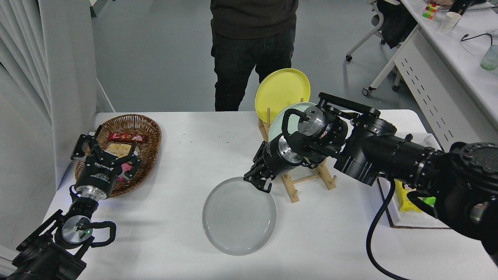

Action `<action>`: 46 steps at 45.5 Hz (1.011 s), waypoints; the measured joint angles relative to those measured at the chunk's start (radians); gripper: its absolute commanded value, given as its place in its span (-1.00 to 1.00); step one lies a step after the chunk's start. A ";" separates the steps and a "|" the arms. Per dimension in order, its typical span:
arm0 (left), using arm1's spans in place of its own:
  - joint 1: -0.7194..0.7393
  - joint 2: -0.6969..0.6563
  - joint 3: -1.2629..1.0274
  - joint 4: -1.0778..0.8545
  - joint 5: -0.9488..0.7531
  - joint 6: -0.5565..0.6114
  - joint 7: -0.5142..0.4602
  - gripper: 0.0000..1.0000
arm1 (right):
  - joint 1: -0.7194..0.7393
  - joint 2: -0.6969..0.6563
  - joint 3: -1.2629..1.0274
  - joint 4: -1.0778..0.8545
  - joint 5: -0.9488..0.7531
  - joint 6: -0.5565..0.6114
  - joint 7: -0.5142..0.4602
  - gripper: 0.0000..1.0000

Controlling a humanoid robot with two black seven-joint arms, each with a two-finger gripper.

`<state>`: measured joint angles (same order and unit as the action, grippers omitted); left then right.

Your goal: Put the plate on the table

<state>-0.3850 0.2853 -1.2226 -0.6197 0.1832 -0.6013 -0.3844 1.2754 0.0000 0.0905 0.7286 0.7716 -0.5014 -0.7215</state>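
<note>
The pale grey plate (239, 216) lies flat, low over or on the white table (186, 155), near the front middle; I cannot tell whether it touches. My right gripper (259, 182) reaches down from the right and is shut on the plate's far right rim. The right arm crosses in front of the wooden rack. My left gripper (105, 151) is parked at the lower left over the basket's near edge, open and empty.
A wooden rack (307, 179) behind the right gripper holds a yellow plate (282, 93) and a mint green plate (281, 122) upright. A wicker basket (149, 134) with snacks stands at the left. A white tray (393, 210) with snack packs lies at the right. A person (253, 50) stands at the far side.
</note>
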 measured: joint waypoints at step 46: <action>0.000 0.000 0.000 0.000 -0.001 0.000 0.000 0.96 | -0.076 0.000 -0.009 -0.013 0.000 -0.055 0.002 -1.00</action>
<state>-0.3850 0.2853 -1.2226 -0.6199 0.1826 -0.6013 -0.3843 1.1994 0.0000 0.0817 0.7154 0.7713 -0.5566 -0.7196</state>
